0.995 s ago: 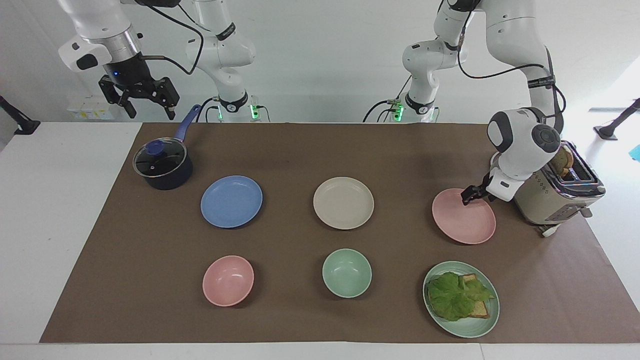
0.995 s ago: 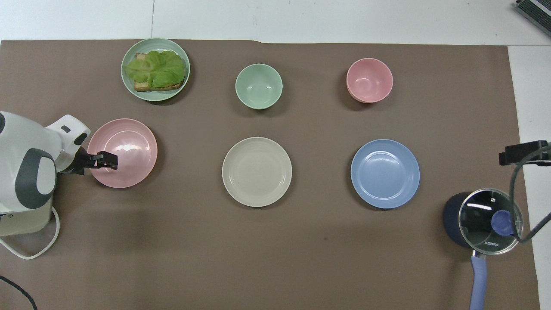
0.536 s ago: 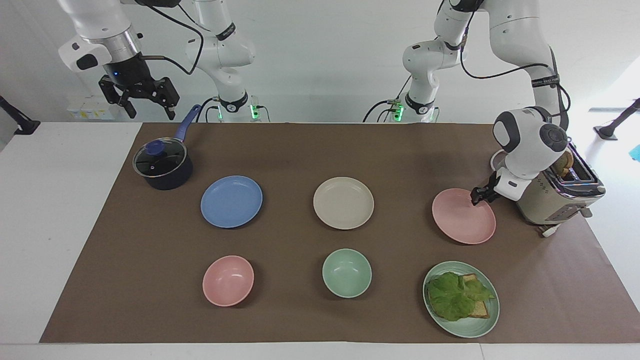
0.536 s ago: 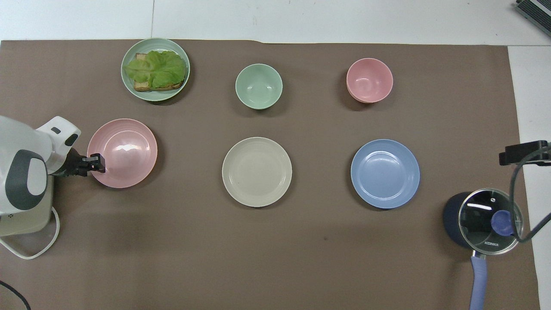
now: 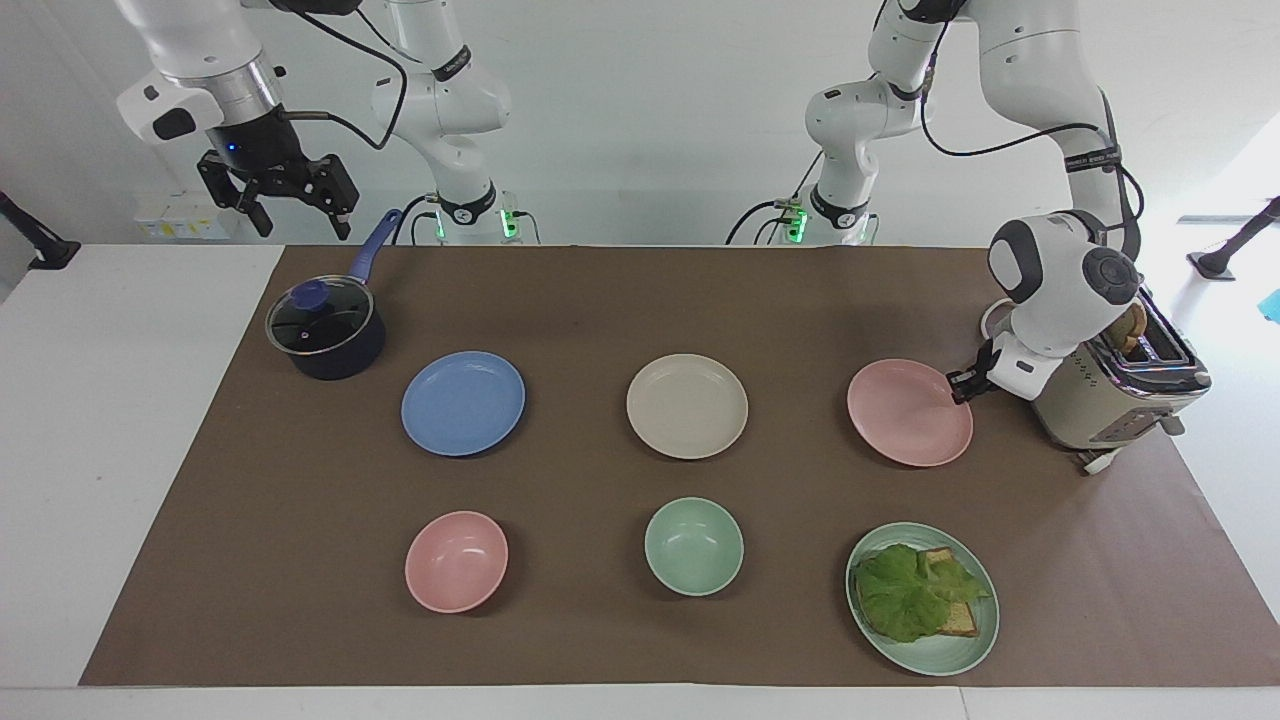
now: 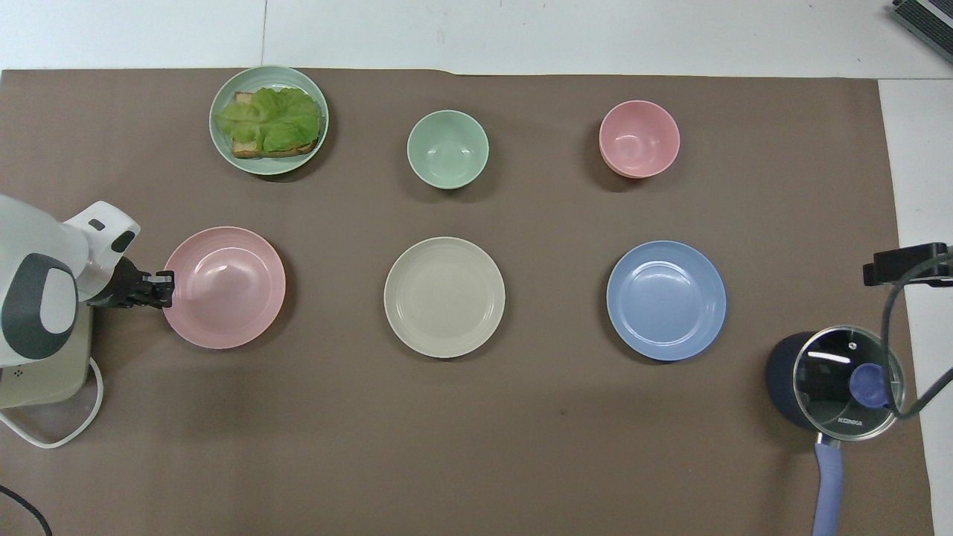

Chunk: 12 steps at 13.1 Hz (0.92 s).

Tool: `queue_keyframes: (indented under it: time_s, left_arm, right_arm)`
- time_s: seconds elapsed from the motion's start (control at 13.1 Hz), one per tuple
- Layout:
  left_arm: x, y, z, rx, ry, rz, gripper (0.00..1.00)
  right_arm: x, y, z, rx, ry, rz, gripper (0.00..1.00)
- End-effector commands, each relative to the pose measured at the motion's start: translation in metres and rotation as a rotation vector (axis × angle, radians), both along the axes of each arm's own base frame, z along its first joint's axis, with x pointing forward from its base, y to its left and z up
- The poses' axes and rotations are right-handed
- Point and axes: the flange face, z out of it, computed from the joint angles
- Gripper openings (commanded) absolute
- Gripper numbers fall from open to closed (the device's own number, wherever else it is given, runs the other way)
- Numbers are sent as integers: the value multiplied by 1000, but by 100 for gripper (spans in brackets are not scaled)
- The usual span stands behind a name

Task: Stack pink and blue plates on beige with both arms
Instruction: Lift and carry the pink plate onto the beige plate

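Observation:
The pink plate point(image 5: 908, 412) point(image 6: 223, 287) is held by its rim at the left arm's end of the table, beside the toaster. My left gripper point(image 5: 962, 385) point(image 6: 162, 286) is shut on that rim, and the plate lies flat on the mat. In the middle of the mat lies the beige plate point(image 5: 687, 406) point(image 6: 444, 297), with nothing on it. The blue plate point(image 5: 463, 403) point(image 6: 665, 300) lies flat toward the right arm's end. My right gripper point(image 5: 285, 205) point(image 6: 893, 266) hangs open, high over the table edge near the pot, and waits.
A dark lidded pot point(image 5: 325, 328) with a blue handle stands near the blue plate. A beige toaster point(image 5: 1115, 385) stands under the left arm. Farther from the robots are a pink bowl point(image 5: 456, 560), a green bowl point(image 5: 693, 546) and a green plate point(image 5: 925, 660) with lettuce and toast.
My left gripper drew back to the pink plate's rim and shut on it. The plate has shifted a little toward the beige plate. The right arm stayed put.

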Motion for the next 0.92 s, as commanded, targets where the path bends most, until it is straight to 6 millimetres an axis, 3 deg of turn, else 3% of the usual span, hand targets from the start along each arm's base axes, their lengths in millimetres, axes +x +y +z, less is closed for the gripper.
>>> queue_keyframes:
  time_s: [0.0,0.15,0.23,0.54,0.84]
  left_arm:
    - [11,-24,48,-103,42,39,0]
    - [11,-66,71,-107,46,149,0]
    - [9,-101,76,-99,50,161,0]
    - [-10,-211,81,-97,60,209,0]
    - [-38,-287,84,-110,37,185,0]
  right_arm:
    - [-6,-4,2,-13,2,0,100]
    - [-6,-4,2,-13,2,0,100]
    - [-6,-4,2,-13,2,0,100]
    - [-6,-4,2,-13,4,0,100]
    - [-6,-4,2,-13,2,0,100]
